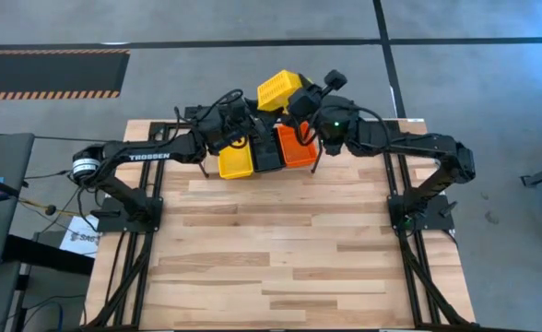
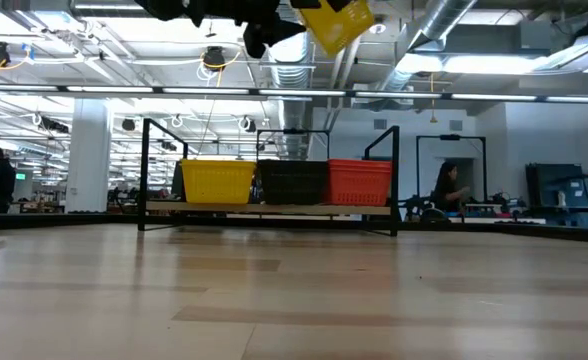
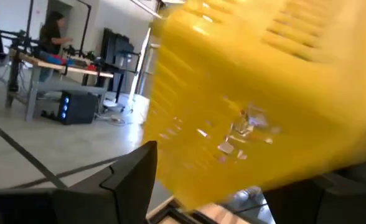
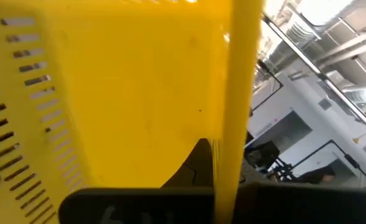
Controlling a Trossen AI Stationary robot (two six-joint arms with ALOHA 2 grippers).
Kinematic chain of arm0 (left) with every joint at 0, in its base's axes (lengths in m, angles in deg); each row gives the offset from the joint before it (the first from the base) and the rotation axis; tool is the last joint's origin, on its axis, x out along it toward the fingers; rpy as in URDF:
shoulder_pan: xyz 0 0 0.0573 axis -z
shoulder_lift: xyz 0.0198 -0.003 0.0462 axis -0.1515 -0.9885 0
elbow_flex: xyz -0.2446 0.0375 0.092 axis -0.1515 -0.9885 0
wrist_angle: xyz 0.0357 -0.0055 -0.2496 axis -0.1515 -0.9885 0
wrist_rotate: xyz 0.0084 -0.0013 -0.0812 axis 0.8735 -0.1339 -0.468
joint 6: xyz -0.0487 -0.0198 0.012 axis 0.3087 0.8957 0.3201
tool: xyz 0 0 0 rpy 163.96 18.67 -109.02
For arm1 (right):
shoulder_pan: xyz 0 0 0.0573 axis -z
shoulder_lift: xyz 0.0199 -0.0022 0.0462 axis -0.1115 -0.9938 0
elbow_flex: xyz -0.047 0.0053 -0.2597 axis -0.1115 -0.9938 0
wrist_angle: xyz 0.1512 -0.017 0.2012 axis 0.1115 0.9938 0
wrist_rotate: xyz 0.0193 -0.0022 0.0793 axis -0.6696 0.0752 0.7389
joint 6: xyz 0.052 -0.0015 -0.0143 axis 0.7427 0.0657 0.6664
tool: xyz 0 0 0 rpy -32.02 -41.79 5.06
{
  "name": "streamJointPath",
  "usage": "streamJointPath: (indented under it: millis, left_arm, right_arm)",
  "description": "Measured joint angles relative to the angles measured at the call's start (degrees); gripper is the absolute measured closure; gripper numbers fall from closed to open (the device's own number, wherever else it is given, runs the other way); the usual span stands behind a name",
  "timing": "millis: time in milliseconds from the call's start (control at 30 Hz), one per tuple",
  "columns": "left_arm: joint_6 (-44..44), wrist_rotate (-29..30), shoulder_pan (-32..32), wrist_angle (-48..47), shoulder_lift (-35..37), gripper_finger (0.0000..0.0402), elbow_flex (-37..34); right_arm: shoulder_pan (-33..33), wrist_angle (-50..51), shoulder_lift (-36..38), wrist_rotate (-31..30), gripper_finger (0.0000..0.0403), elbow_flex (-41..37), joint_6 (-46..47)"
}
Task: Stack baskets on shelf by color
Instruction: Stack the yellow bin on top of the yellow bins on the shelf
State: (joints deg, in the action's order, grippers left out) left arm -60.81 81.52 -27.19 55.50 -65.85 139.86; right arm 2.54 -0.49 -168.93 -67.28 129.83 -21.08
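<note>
A yellow basket (image 1: 278, 89) hangs tilted in the air above the shelf (image 2: 264, 210), with my right gripper (image 4: 223, 193) shut on it. My left gripper (image 3: 239, 186) stands open right at this basket (image 3: 264, 93), its fingers wide apart below it. On the shelf at the table's far edge stand a yellow basket (image 2: 217, 182), a black basket (image 2: 292, 182) and a red-orange basket (image 2: 359, 182), side by side on their bottoms. Both grippers hover over the shelf (image 1: 317, 164). My left gripper: its fingers (image 3: 133, 180) stand on either side of the basket's lower part, and I cannot tell whether they touch it. My right gripper pinches one side wall of the held basket (image 4: 238, 124), seen edge-on between its two fingers, one finger inside and one outside. The basket is lifted clear of the shelf and tilted (image 2: 339, 22).
The shelf's black upright end loops (image 2: 382, 160) rise beside the baskets. The plank tabletop (image 1: 280, 249) stretches from the shelf to the near edge. People (image 2: 446, 190) and workbenches show in the room beyond the table.
</note>
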Motion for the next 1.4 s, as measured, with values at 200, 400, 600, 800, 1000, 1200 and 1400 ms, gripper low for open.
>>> streamJointPath:
  millis: [200,400,600,800,1000,1200,1400]
  left_arm:
    - [-4.06,0.44,-0.16,0.59,-0.18,0.0187,-0.02]
    - [-5.91,-2.60,-0.72,2.08,-0.13,0.0254,-0.02]
    - [-8.58,-3.39,-1.10,2.38,-0.11,0.0385,-0.02]
    - [-8.54,-4.01,-2.16,2.92,-0.11,0.0400,-0.02]
    - [-8.37,-3.94,-2.43,3.61,-0.11,0.0401,-0.02]
    - [-7.45,-4.12,-2.58,4.38,-0.07,0.0401,0.18]
    - [-6.76,-5.02,-3.26,2.05,0.12,0.0401,0.43]
  right_arm:
    - [-2.78,0.53,1.54,-0.69,0.0403,0.00,-0.13]
    - [-6.17,0.69,2.87,-3.60,0.0403,-0.04,-1.12]
    - [-9.32,0.84,3.07,-6.00,0.0399,-0.04,-1.30]
    - [-11.80,0.84,3.13,-5.84,0.0395,0.00,-1.21]
    - [-11.45,0.00,3.09,-5.64,0.0351,0.00,-1.65]
    - [-9.52,-7.56,2.76,-9.42,0.0247,-0.17,-11.71]
    - [-12.95,-20.49,2.56,-13.91,0.0152,1.49,-27.59]
